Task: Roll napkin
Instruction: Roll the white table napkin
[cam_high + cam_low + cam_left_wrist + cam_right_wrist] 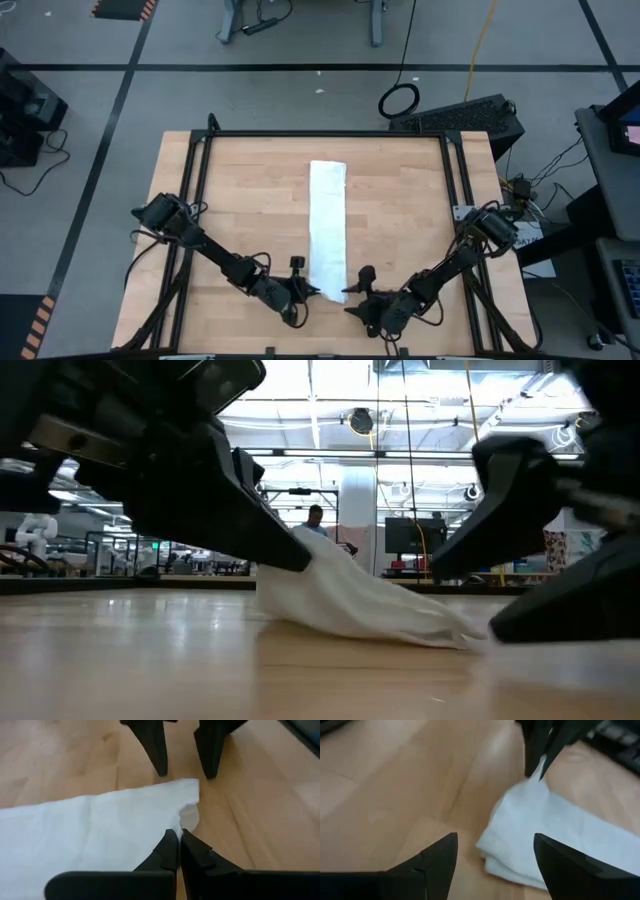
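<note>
at the near edge of the wooden table (pixel 400 200) the napkin (pixel 327 225) lies folded into a long white strip running away across the middle; the left gripper (pixel 179 840) has its fingers pinched together on the near corner, lifting it slightly; the right gripper (pixel 495 855) sits just beside that end, fingers spread wide, holding nothing

A light wooden table (pixel 240 200) edged by a black metal frame (pixel 330 133) is carrying a white napkin (pixel 327 225). The napkin is lying folded into a long strip down the middle, running from the far side toward the near edge, its near end lifting slightly off the wood.
</note>
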